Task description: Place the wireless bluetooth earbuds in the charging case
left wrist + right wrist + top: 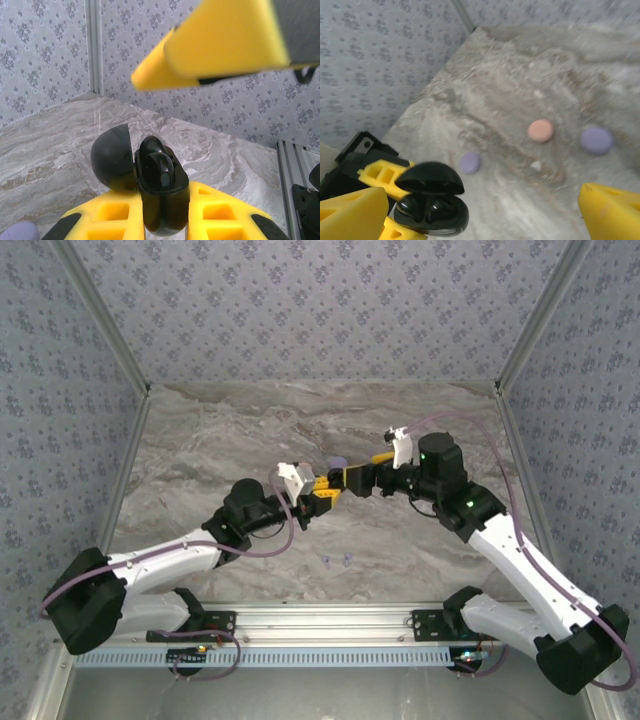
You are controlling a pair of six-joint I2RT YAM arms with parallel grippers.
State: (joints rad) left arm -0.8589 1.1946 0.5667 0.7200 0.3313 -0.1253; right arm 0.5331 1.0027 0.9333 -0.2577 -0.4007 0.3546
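Black earbuds (159,162): glossy, seated in open black case (162,210), mid-table | left gripper (319,496) pinches the case | right gripper (480,215) fingers spread wide, at its 3 o'clock | two lavender earbuds (347,560) at 6 o'clock, near front edge | round lavender and pink discs toward 12

Grey floral-patterned walls (320,300) enclose a veined marble tabletop (230,430).

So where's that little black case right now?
In the left wrist view, the black case, lid open, is clamped in the left gripper near the middle of the table, with the open right gripper facing it.
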